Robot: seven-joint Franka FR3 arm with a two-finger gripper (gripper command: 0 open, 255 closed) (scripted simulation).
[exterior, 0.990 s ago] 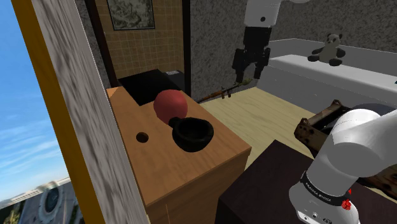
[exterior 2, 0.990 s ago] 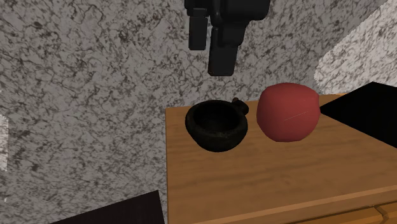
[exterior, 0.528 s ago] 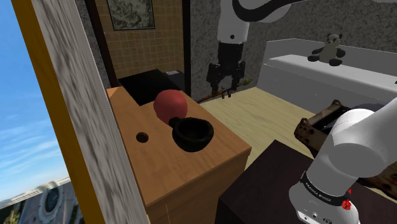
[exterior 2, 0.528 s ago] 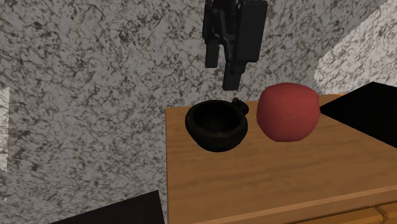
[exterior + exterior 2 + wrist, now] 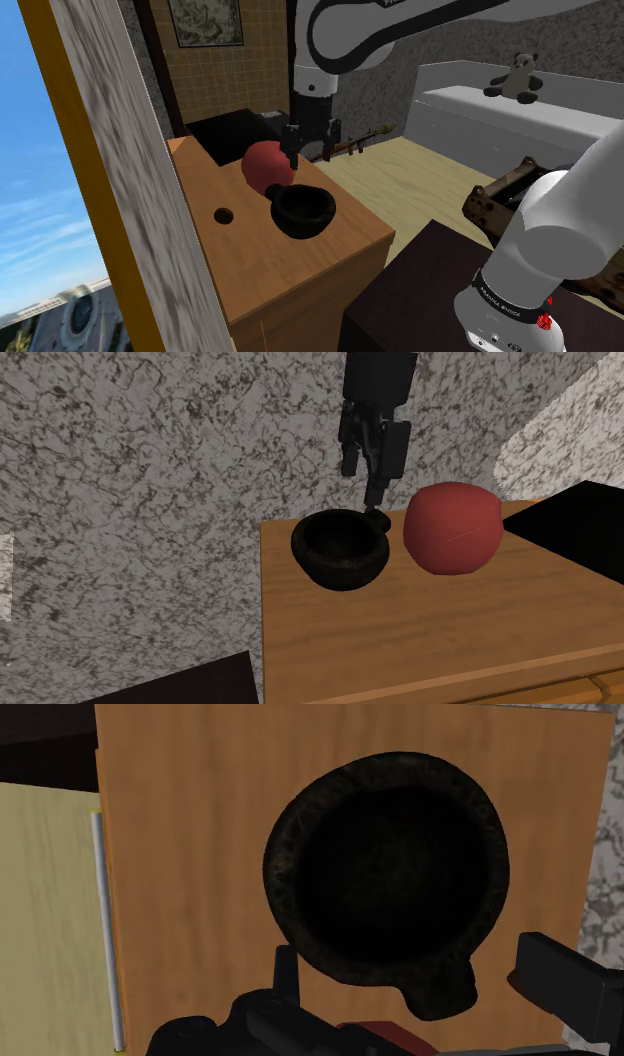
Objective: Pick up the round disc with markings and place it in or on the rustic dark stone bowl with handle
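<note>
Second exterior view, pincer [image 5: 367, 480] spread, empty, above dark bowl [image 5: 340, 550], red ball [image 5: 452, 528] beside it

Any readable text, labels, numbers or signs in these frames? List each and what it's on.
Nothing can be read for certain.
black band on the arm near its stand: white lettering, too small to read.
upper link of the arm: lettering cut off at the shoulder view's top edge, unreadable.
round disc: markings cannot be made out.
dark bowl and red object: no text.
</note>
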